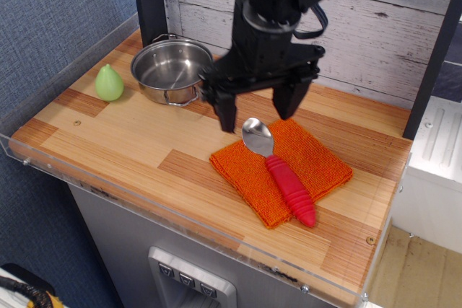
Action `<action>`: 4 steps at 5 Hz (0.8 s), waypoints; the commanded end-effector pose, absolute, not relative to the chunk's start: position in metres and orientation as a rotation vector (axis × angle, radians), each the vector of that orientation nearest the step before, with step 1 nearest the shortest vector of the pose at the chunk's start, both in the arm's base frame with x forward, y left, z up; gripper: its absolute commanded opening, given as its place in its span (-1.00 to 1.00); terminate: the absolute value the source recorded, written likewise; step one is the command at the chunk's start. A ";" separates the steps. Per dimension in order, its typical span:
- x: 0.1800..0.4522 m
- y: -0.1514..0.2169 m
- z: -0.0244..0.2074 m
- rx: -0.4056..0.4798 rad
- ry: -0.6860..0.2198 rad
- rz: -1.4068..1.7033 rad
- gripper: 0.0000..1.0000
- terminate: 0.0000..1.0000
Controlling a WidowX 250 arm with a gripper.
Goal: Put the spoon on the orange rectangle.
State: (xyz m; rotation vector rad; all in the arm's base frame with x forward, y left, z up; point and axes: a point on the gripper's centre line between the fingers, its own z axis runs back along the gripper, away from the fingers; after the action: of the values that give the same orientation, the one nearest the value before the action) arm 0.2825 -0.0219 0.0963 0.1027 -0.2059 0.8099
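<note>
Spoon with shiny metal bowl and ribbed red handle (281,177) lies diagonally across the folded, bright orange knitted cloth (317,160), handle tip overhanging its near edge. Black end effector (255,112), jaws spread and empty, hangs above the cloth. Placement appears complete.

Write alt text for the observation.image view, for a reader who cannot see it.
A red-handled spoon lies diagonally on a folded orange cloth on a wooden table, its handle tip reaching past the cloth's front edge. The black gripper hangs above it with jaws open, holding nothing. A steel pot and a green pear-shaped object sit at the back left.
</note>
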 end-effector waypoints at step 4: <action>0.301 0.040 0.127 0.105 -0.290 0.130 1.00 -1.00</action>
State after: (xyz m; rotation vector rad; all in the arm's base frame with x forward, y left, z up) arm 0.3137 0.0331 0.1161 0.1036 -0.2501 0.1291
